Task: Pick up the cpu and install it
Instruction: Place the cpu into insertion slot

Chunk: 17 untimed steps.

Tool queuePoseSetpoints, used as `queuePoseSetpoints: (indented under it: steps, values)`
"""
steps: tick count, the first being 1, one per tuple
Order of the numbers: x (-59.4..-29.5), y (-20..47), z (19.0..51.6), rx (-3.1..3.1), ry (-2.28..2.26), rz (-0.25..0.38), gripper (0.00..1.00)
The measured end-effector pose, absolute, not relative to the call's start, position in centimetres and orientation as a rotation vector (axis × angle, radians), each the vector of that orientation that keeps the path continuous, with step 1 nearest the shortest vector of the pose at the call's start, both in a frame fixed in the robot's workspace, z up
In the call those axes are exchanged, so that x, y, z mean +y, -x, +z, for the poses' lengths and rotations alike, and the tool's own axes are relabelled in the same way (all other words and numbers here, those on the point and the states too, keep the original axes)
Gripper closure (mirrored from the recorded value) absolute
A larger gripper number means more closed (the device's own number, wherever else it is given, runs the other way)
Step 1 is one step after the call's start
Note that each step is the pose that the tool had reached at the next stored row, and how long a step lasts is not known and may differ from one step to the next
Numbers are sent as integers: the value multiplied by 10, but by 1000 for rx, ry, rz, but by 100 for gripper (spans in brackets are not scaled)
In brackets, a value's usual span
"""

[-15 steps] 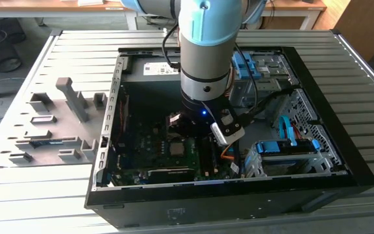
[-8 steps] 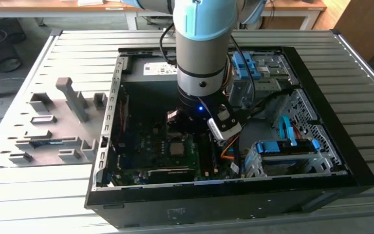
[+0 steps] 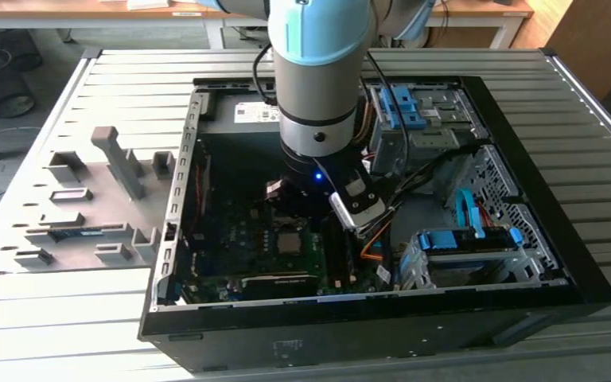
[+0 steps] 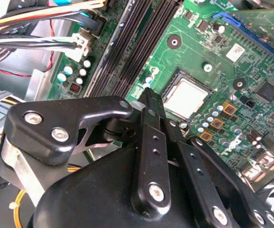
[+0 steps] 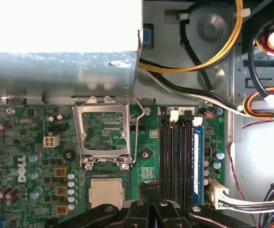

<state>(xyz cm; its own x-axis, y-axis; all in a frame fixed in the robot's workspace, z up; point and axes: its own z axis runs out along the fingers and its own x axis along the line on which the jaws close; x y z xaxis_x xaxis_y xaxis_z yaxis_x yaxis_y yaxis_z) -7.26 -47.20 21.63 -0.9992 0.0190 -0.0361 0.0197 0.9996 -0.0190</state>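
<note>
The cpu (image 5: 107,194) is a flat silver-grey square lying in its socket on the green motherboard (image 5: 151,137), also seen in the second wrist view (image 4: 187,98) and the exterior view (image 3: 286,241). The socket's metal frame (image 5: 103,130) is flipped up and open beyond it, with its wire lever raised. My gripper (image 4: 148,93) hangs just above the board beside the cpu, towards the black memory slots (image 5: 171,161). Its black fingers are shut together with nothing between them, and their tips also show in the first wrist view (image 5: 149,184). The arm (image 3: 317,87) reaches down into the open computer case (image 3: 518,263).
Bundles of coloured cables (image 5: 265,102) run along the case wall near the memory slots. Blue drive brackets (image 3: 465,239) and a metal drive cage (image 3: 417,119) stand on the exterior view's right. A grey fixture tray (image 3: 83,199) lies outside the case on the left.
</note>
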Motion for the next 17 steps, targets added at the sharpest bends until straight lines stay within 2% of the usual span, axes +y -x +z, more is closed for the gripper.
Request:
queuePoseSetpoints:
  steps: [12,17]
  values:
    - [-472,73,218,3106,-30,-31,90]
    - [-472,73,239,3105,-30,-30,90]
